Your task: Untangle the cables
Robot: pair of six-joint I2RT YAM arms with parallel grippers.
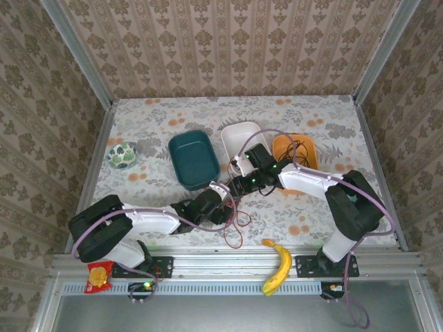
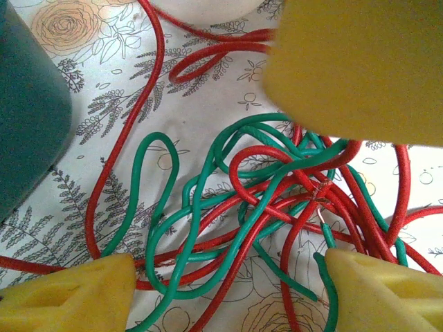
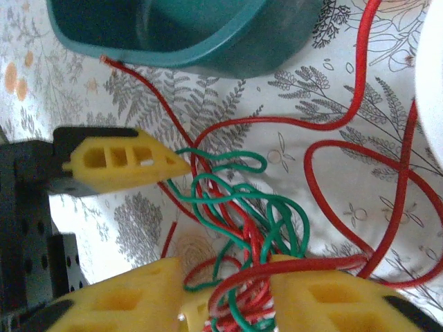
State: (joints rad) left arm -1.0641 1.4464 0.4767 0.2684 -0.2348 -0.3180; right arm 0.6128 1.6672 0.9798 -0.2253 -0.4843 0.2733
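The cables [image 1: 234, 228] are a knot of red and green wires [image 2: 277, 187] on the flowered cloth just in front of the arms, with red loops trailing away. My left gripper [image 2: 228, 294] stands open low over the knot, one yellow finger [image 2: 69, 297] on each side of it and the wires lying loose between them. My right gripper [image 3: 228, 304] faces it from the other side, still part open and closing on a loop of red cable above the knot. In the top view the two grippers [image 1: 225, 200] [image 1: 239, 185] nearly touch. Black wires lie in the orange bowl [image 1: 297, 149].
A teal container [image 1: 194, 159] stands just behind the knot, a white bowl [image 1: 242, 138] beside it. A small patterned bowl [image 1: 123, 155] sits at the far left. A banana [image 1: 277, 266] and a red packet [image 1: 99, 275] lie on the front rail.
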